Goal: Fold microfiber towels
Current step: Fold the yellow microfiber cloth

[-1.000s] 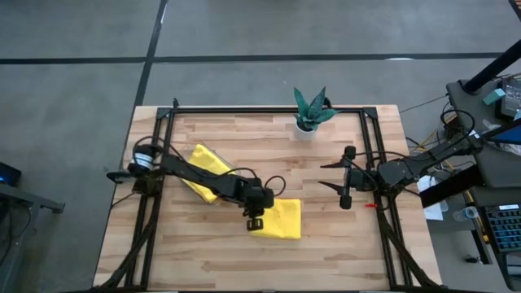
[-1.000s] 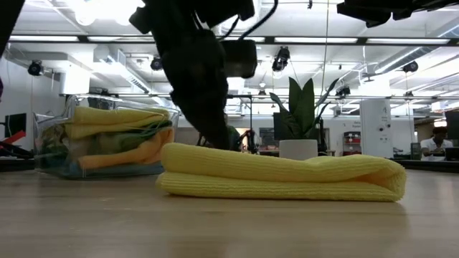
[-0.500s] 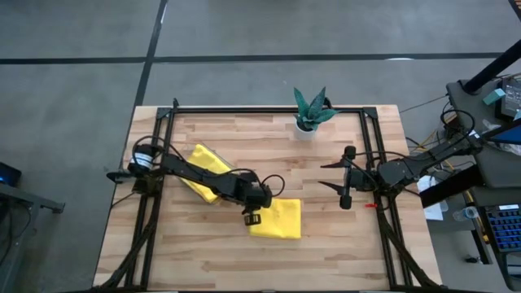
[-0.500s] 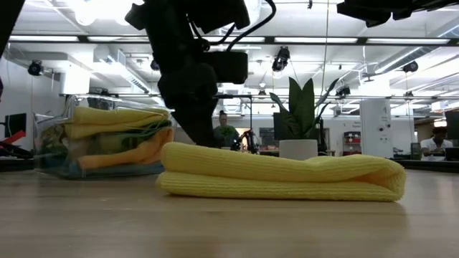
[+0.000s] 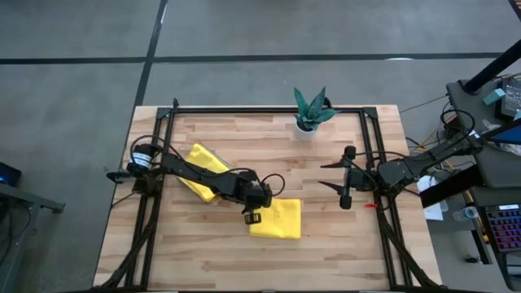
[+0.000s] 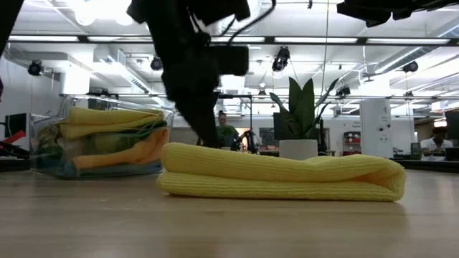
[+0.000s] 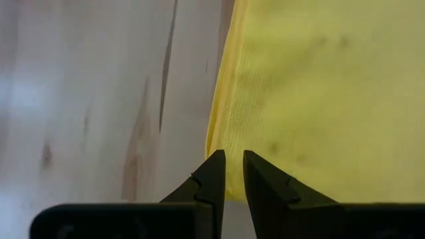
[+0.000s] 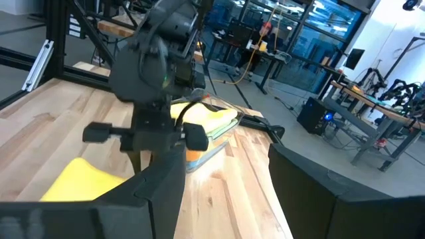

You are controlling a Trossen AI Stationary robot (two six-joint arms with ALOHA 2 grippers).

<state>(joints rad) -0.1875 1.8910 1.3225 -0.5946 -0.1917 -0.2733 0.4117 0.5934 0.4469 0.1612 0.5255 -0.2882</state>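
A yellow microfiber towel (image 5: 279, 220) (image 6: 287, 179) lies folded flat on the wooden table, near the middle front. My left gripper (image 5: 251, 217) (image 7: 233, 159) points steeply down at the towel's left edge (image 7: 219, 113), its fingers shut to a narrow slit with nothing in it. In the low view its fingers (image 6: 206, 129) drop behind the towel's top. My right gripper (image 5: 345, 175) waits open and level at the table's right side, raised above the table, with nothing between its fingers. My left gripper's tips stand at the folded towel's left edge (image 7: 214, 143), coming from above. Whether they touch the cloth I cannot tell. The towel lies flat, and no part of it is raised.
A clear tray (image 5: 203, 165) (image 6: 100, 140) with several folded towels, yellow on top, stands at the table's left under the left arm. A potted plant (image 5: 311, 110) (image 6: 300, 118) stands at the far edge. Bare wood (image 5: 326, 146) lies between the towel and the plant.
My left gripper has tipped at the wrist over the towel's left edge while shifting a little. Its fingers have kept the same narrow gap. The folded towel has not moved.
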